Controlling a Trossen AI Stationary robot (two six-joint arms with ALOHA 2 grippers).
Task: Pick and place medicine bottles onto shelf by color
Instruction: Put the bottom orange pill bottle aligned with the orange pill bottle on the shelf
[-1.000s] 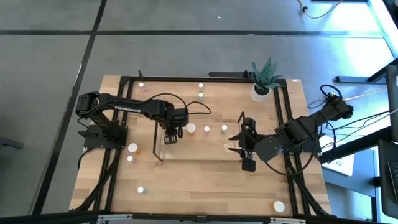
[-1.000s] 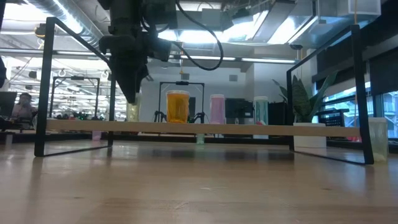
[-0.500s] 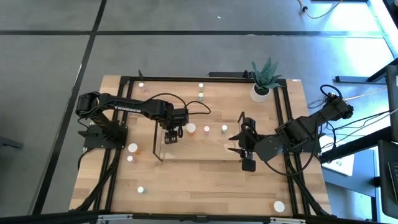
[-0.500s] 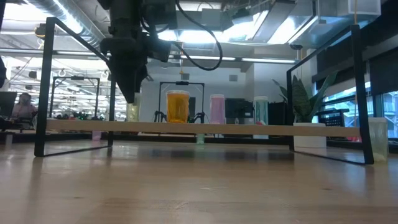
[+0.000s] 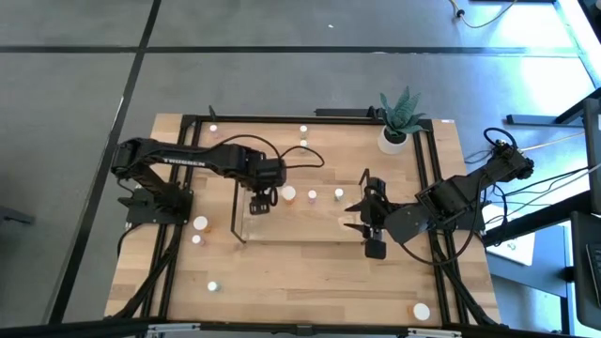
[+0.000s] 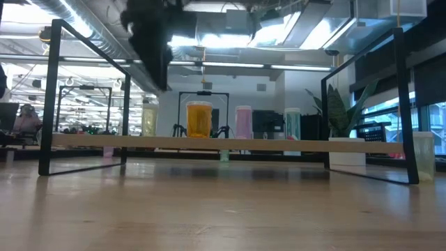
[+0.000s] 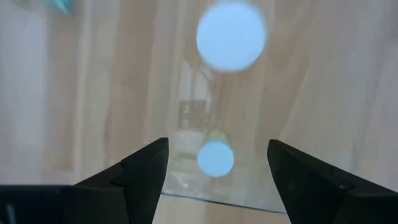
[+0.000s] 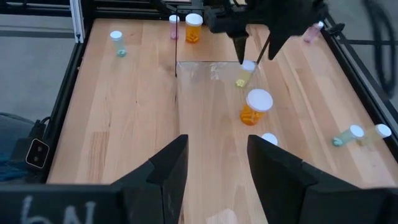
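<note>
The left gripper [image 5: 260,202] hangs above the shelf's [image 5: 282,232] left end, jaws released, with a small yellowish bottle [image 7: 216,157] standing free right below them. An orange bottle [image 6: 198,120], a pink one [image 6: 242,122] and a green one [image 6: 291,123] line the shelf. The right gripper [image 5: 362,217] waits at the shelf's right end, jaws parted and holding nothing.

Bright overhead light, blurred wrist close-up

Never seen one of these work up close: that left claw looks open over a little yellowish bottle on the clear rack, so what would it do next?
Probably lift clear. The left gripper hangs open above the yellowish bottle, which stands free on the shelf.
</note>
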